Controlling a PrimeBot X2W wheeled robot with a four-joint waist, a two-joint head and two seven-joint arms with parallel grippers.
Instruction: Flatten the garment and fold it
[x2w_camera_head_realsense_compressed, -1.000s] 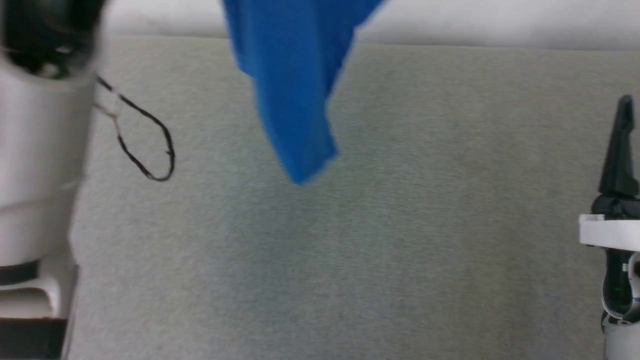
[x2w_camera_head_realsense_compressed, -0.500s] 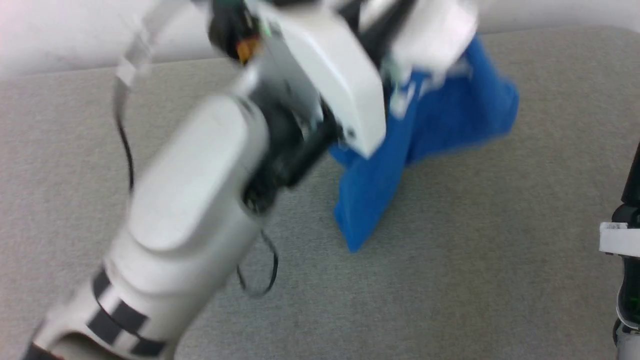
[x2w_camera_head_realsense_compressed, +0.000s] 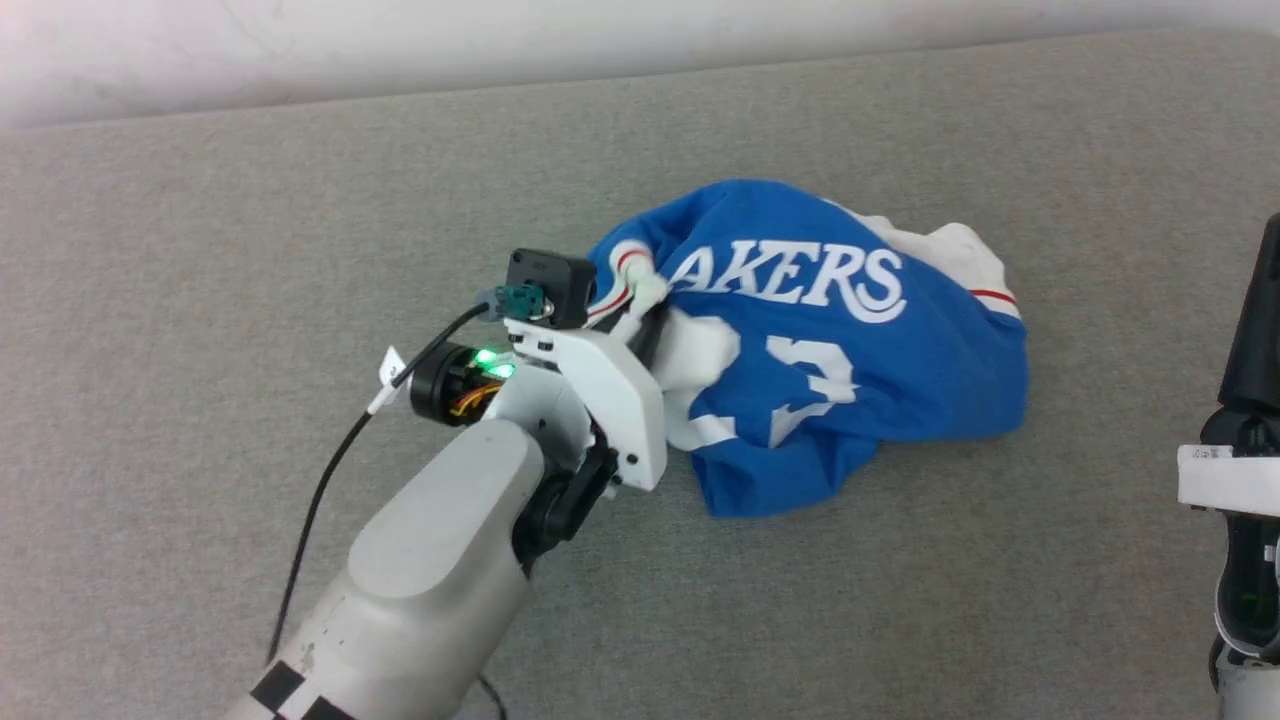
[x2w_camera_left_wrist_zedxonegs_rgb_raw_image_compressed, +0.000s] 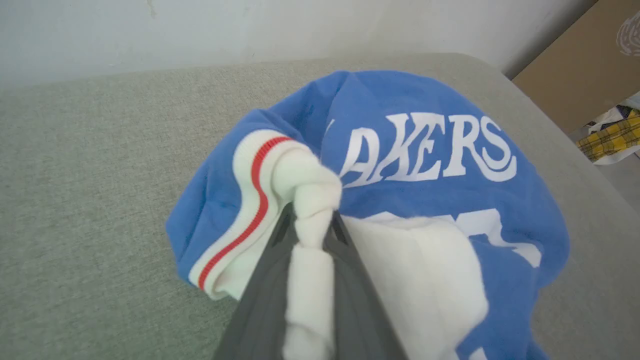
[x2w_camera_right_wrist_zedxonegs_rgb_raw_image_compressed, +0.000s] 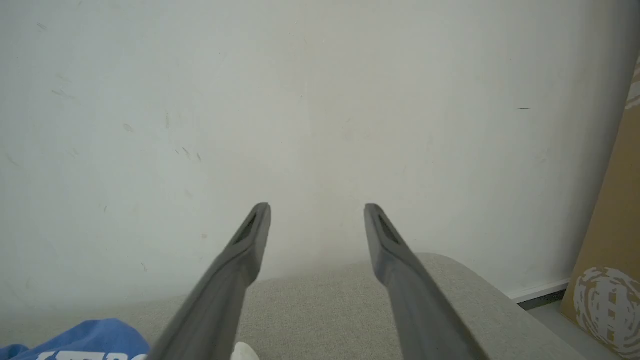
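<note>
On the grey fabric surface (x2w_camera_head_realsense_compressed: 300, 200), crumpled garment (x2w_camera_head_realsense_compressed: 850, 380), pinched at its white sleeve by the left gripper (x2w_camera_left_wrist_zedxonegs_rgb_raw_image_compressed: 311, 225). Reach in with the right gripper (x2w_camera_right_wrist_zedxonegs_rgb_raw_image_compressed: 317, 210), fingers apart alongside; grab the opposite sleeve, spread slowly.

Jersey (x2w_camera_head_realsense_compressed: 850, 370) lies bunched on tabletop (x2w_camera_head_realsense_compressed: 200, 300), a bit right of centre, nearer far edge. L tool (x2w_camera_left_wrist_zedxonegs_rgb_raw_image_compressed: 310, 216) at jersey's left end, w/ sleeve cloth pinched btw its fingers; arm (x2w_camera_head_realsense_compressed: 440, 560) comes in from near-left. R tool (x2w_camera_right_wrist_zedxonegs_rgb_raw_image_compressed: 317, 210) at tabletop's right edge, well apart from jersey, fingers spread. Wall (x2w_camera_head_realsense_compressed: 400, 40) runs behind far edge; cardboard box (x2w_camera_left_wrist_zedxonegs_rgb_raw_image_compressed: 575, 65) stands past far-right corner.
</note>
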